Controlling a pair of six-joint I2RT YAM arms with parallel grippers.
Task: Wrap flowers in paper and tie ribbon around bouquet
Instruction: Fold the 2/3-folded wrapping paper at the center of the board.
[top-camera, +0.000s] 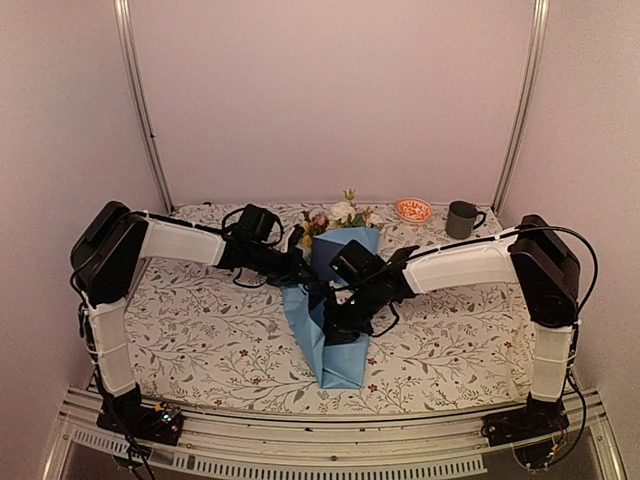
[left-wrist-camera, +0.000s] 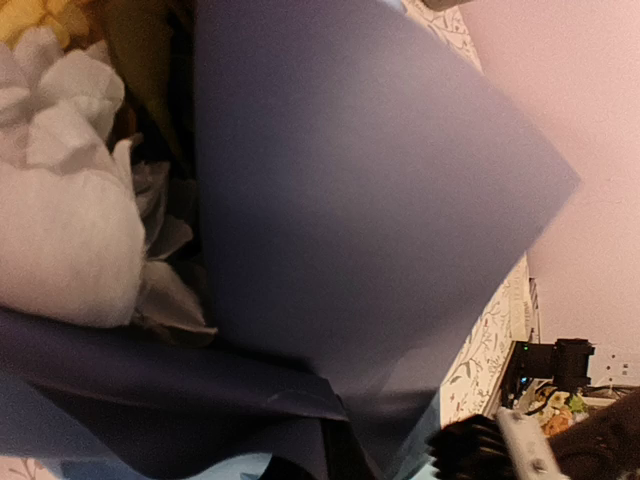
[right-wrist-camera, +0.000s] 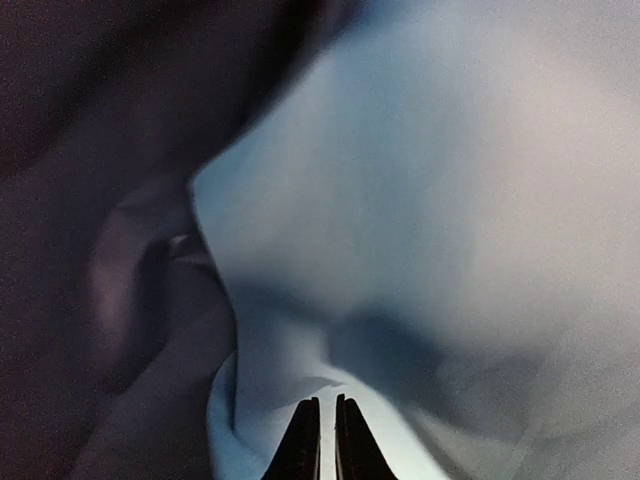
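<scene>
Folding the paper (top-camera: 338, 368) round the flowers (top-camera: 343, 214) mid-table, blooms toward the far wall. Left gripper (top-camera: 300, 262) is closed at the fold beside the blooms, I judge to keep the raised navy flap up; what it pinches I cannot confirm. Right gripper (right-wrist-camera: 321, 440) tips stand a sliver apart over the light-blue face, clamping nothing.

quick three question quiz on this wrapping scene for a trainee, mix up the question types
1. True or false: the mug stands to the right of the orange dish.
2. Which colour does the near end of the paper show? A red, B light blue, C green.
3. Fill in: the flowers stick out at the paper's ___ end.
Key: 1 true; 2 B; 3 far.
</scene>
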